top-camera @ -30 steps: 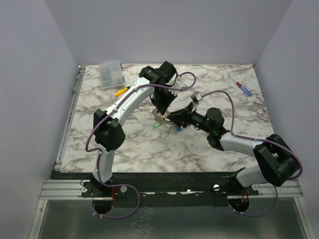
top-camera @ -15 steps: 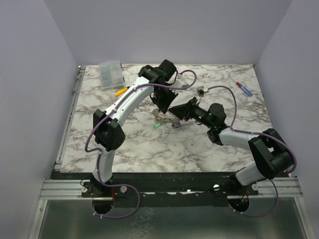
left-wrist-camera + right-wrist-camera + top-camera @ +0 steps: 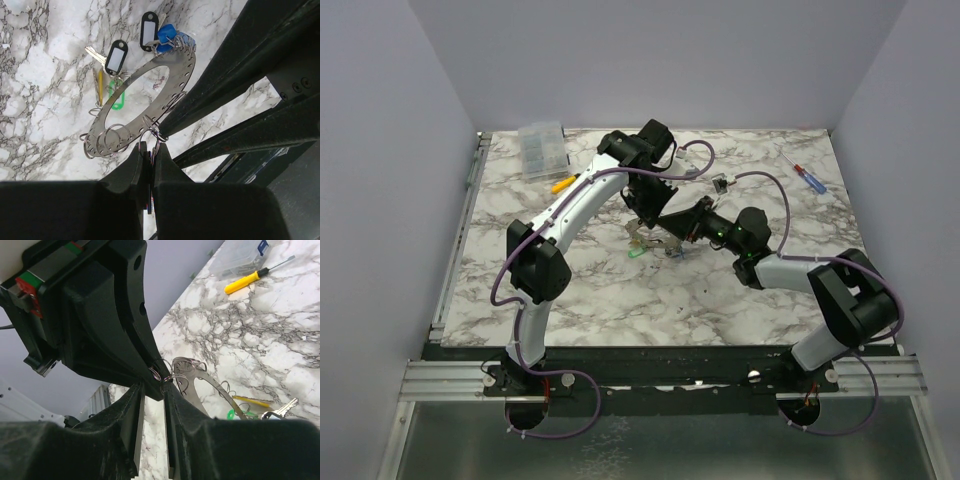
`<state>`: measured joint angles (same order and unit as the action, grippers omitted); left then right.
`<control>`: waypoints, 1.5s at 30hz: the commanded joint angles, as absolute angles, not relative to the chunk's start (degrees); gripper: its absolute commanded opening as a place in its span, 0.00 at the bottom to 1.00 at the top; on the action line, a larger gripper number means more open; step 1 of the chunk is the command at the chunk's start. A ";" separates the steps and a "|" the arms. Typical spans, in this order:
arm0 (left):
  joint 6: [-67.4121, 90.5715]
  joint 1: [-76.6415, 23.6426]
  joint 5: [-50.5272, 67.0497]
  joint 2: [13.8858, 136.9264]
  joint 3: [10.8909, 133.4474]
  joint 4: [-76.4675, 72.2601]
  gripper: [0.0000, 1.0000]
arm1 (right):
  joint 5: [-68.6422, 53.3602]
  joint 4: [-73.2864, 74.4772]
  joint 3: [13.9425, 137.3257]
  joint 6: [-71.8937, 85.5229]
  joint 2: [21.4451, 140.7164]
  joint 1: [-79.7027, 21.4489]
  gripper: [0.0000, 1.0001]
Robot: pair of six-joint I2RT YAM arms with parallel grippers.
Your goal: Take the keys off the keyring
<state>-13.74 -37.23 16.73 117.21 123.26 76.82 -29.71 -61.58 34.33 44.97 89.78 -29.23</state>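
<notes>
The keyring (image 3: 182,80), a flat grey ring with small holes, hangs tilted from my left gripper (image 3: 148,150). That gripper is shut on a thin dark key that hangs by a small split ring from the keyring's near edge. Keys with black tags (image 3: 116,57), a blue head (image 3: 167,34), a green tag (image 3: 116,102) and a yellow one (image 3: 100,85) hang from the ring. My right gripper (image 3: 154,387) is open, its tips right at the split rings (image 3: 162,371) beside the left fingers. From above, both grippers meet over the keyring (image 3: 645,238).
A clear plastic box (image 3: 541,148) and a yellow-handled screwdriver (image 3: 563,183) lie at the back left. A red-and-blue screwdriver (image 3: 807,177) lies at the back right. The marble table's (image 3: 620,300) side walls stand close on both sides.
My right gripper has stayed close to the left gripper's tips. The left arm has stayed where it was, holding the ring.
</notes>
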 commanded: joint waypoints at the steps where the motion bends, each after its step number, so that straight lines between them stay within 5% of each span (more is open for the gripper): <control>1: -13.80 -37.50 19.74 114.16 124.74 76.68 0.00 | -32.79 -66.92 35.12 47.98 91.97 -28.55 0.30; 10: -14.28 -37.45 20.88 113.49 124.50 77.14 0.00 | -32.86 -69.15 34.59 49.20 94.16 -27.59 0.39; 13: -14.34 -37.52 21.44 113.55 124.52 77.24 0.00 | -34.57 -72.95 34.27 49.71 94.97 -27.45 0.23; 24: -14.72 -36.82 22.11 112.73 124.37 77.61 0.00 | -37.57 -76.33 32.37 49.54 94.61 -25.55 0.02; 45: -14.67 -35.86 23.64 113.38 124.36 77.78 0.00 | -46.09 -65.10 30.70 11.75 84.04 -25.16 0.01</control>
<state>-14.20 -35.94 21.17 115.52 123.26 77.54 -44.38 -70.87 30.46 19.90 85.32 -25.39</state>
